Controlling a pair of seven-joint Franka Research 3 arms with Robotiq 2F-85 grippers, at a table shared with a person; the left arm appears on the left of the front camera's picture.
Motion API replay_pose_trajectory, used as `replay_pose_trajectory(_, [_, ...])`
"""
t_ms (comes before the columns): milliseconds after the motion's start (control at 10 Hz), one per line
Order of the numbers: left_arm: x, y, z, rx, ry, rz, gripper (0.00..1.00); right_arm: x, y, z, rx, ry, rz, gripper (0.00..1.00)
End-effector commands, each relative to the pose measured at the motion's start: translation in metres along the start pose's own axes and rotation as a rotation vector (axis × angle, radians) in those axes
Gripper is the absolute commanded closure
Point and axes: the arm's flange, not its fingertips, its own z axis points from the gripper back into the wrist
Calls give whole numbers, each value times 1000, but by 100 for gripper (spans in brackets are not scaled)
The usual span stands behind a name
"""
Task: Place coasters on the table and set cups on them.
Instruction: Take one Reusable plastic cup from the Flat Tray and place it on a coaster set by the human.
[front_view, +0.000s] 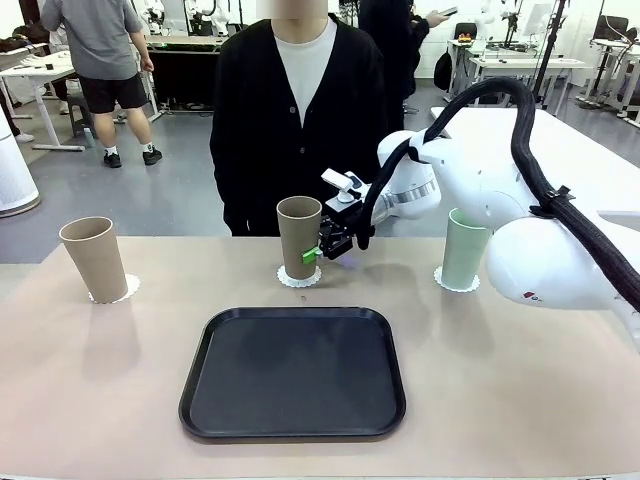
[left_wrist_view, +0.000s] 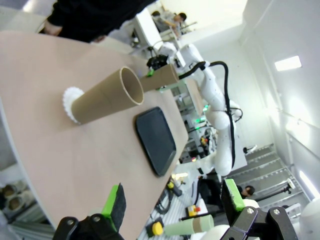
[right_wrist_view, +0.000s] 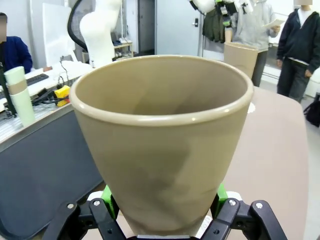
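The right hand (front_view: 322, 252) is clamped low on the middle beige cup (front_view: 298, 236), its green pads (right_wrist_view: 221, 192) pinching the narrow base from both sides; I'd guess it grips that low to keep the tall tumbler steady as it settles onto the scalloped coaster (front_view: 298, 277) under it. The cup stands upright on that coaster, so this placement looks all but finished, with only the release left. To the robot's left, the other beige cup (front_view: 94, 258) already sits on its own coaster (front_view: 125, 290), and to the right the mint green cup (front_view: 465, 250) stands on a third (front_view: 455, 283), the three spread in a row along the far side of the desk (front_view: 100, 390), each within reach of the person (front_view: 298, 110) standing there in a black cardigan. The left hand (left_wrist_view: 172, 200) hangs open off to the side, holding nothing. A black tray (front_view: 293, 372) lies bare on the near middle of the tan desk. Beyond it, grey floor, white tables and other people at work.
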Motion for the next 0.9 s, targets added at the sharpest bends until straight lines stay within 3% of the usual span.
replay_pose_trajectory(0, [0, -2, 0, 9, 0, 4, 0, -1, -18, 2, -45, 36, 7, 18])
replay_pose_trajectory(200, [0, -2, 0, 9, 0, 4, 0, -3, -19, 2, -78, 69, 10, 18])
replay_pose_trajectory(800, [0, -2, 0, 9, 0, 4, 0, -19, -24, 13, -72, 26, -65, 18])
